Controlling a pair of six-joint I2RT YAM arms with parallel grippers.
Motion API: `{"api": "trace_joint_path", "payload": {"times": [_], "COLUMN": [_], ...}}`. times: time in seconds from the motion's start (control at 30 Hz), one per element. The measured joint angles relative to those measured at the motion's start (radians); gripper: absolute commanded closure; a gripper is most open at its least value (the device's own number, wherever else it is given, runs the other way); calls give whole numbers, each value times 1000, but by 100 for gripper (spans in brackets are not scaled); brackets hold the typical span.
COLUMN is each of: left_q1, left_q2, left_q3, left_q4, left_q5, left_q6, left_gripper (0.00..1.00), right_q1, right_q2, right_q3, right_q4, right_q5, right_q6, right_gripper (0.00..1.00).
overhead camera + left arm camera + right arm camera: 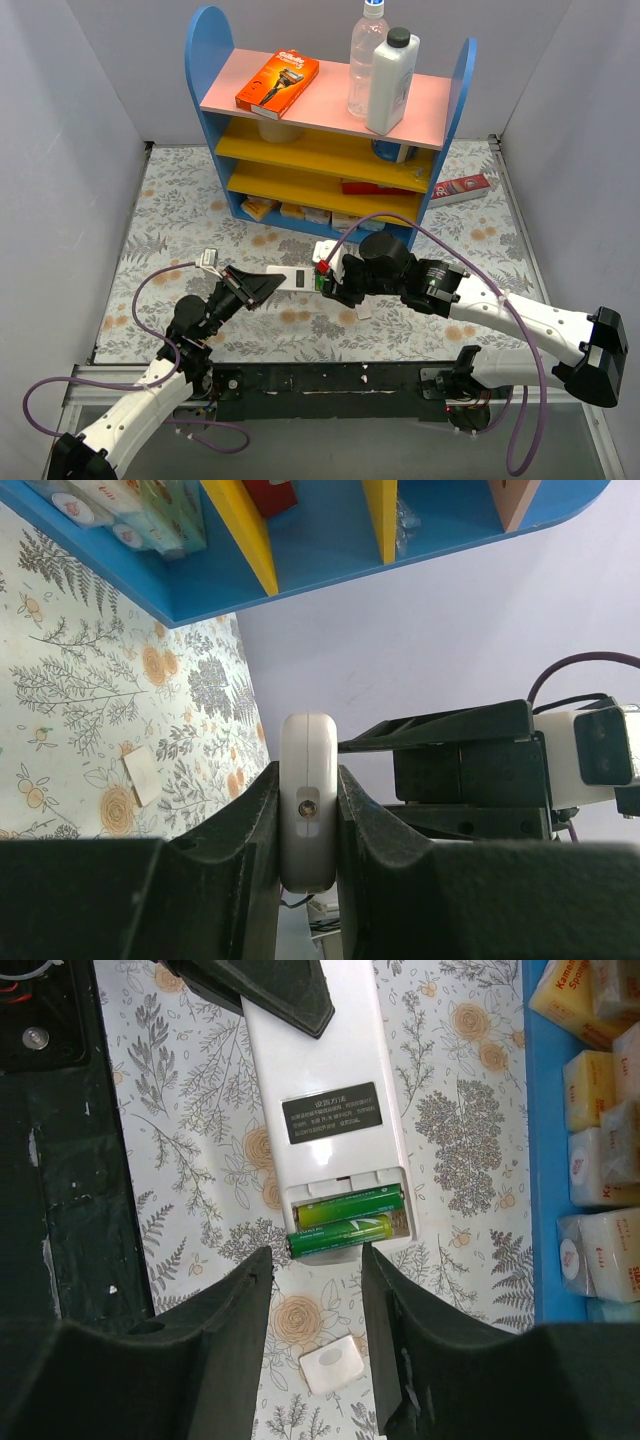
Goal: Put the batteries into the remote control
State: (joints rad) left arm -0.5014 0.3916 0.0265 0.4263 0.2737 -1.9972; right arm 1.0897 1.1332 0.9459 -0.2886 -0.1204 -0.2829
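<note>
The left gripper (pixel 262 284) is clenching the white remote control (pixel 322 1070), back side up; the right gripper (pixel 316 1260) is hanging with jaws apart over the two green batteries (pixel 350 1222) lying in its open compartment (pixel 398 1222).

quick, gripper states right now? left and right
left gripper: closed, holding the remote control.
right gripper: open, holding nothing, fingertips just short of the batteries in the open compartment.

remote control (pixel 320 1060): white, back up | batteries (pixel 350 1230): green, in open compartment
</note>
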Motion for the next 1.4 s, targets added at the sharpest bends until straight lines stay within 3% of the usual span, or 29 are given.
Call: {"api": "trace_joint_path", "payload": {"times": [1.4], "left_q1": [3], "left_q2": [-63], "left_q3": [0], "left_q4": [-82], "left_q5": [-2], "left_q6": [21], "left_gripper": [100], "right_q1": [5], "right_q2": [53], "right_q3": [-15], "right_q4": [57], "right_q5": [66], "right_q6": [-5], "right_gripper": [85]}}
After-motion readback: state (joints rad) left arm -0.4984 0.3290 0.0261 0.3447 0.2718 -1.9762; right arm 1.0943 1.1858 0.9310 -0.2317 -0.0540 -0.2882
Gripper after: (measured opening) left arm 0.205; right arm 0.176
